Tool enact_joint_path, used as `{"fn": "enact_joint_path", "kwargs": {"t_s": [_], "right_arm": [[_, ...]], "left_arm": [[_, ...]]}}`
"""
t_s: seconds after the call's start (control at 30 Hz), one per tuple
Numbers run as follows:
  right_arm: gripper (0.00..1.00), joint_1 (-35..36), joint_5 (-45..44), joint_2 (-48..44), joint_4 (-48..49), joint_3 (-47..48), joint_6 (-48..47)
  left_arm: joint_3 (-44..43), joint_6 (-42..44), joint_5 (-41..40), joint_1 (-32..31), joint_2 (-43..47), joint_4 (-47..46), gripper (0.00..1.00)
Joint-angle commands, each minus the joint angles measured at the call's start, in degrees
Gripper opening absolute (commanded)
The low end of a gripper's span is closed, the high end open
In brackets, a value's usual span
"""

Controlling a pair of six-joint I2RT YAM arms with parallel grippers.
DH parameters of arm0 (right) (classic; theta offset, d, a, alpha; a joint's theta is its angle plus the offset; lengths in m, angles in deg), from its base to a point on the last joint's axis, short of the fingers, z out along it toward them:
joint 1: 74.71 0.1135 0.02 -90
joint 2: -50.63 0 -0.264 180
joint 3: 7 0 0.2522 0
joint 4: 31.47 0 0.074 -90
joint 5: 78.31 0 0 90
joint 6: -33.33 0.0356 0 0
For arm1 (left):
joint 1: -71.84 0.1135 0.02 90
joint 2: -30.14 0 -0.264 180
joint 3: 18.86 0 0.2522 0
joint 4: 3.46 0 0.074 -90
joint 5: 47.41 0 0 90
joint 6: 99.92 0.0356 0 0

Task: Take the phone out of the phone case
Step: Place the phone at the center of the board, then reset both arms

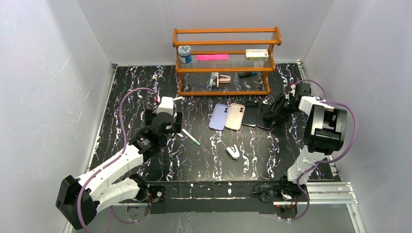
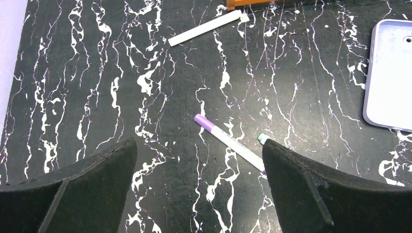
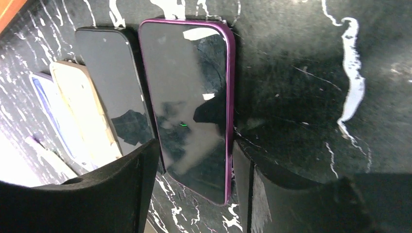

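Note:
A phone in a purple case (image 3: 192, 97) lies face up on the black marbled table, rightmost in a row of phones and cases; it also shows in the top view (image 1: 265, 116). My right gripper (image 3: 195, 151) is down over its near end, one finger against each long side, opening. In the top view the right gripper (image 1: 278, 110) sits at the row's right end. My left gripper (image 2: 199, 145) is open and empty, hanging above the table at the left (image 1: 167, 121), apart from the phones.
Left of the cased phone lie a black phone (image 3: 114, 87), a tan case (image 1: 235, 116) and a lavender case (image 1: 219, 117). A purple marker (image 2: 228, 141), a white marker (image 2: 204, 28), a green marker (image 1: 191, 137) and a small white object (image 1: 232, 151) lie about. A wooden shelf (image 1: 226, 63) stands behind.

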Motion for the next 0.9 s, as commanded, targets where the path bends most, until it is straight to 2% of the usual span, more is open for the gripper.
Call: {"fn": "enact_joint_path", "kwargs": {"t_s": [0.0,0.17,0.37,0.43,0.47,0.7,0.87], "right_arm": [[0.66,0.0,-10.0,-0.4,-4.6,-2.0,-1.9],[0.70,0.0,-11.8,-4.9,-5.1,-2.1,-1.6],[0.74,0.0,-9.5,-15.8,-6.6,-1.5,-2.2],[0.97,0.0,-10.3,-21.2,-6.3,-2.2,-2.1],[0.98,-0.1,-10.8,-23.9,-6.3,-2.5,-2.0],[0.99,-0.1,-20.5,-45.1,-7.3,-5.3,-1.4],[0.99,-0.1,-28.6,-60.6,-5.8,-6.6,-1.3]], "left_arm": [[-0.7,-1.9,-4.0,0.1,1.5,1.1,0.98],[-1.4,-3.2,-5.3,0.3,0.5,2.6,0.98],[-8.5,-8.9,-9.7,0.4,0.0,14.1,0.98],[-10.9,-9.8,-10.0,0.4,0.8,16.8,0.98],[-11.9,-10.1,-9.9,0.5,1.3,17.8,0.98],[-18.9,-9.7,-12.7,0.5,6.5,21.3,0.98],[-20.1,-7.0,-17.0,0.5,12.3,21.5,0.98]]}}
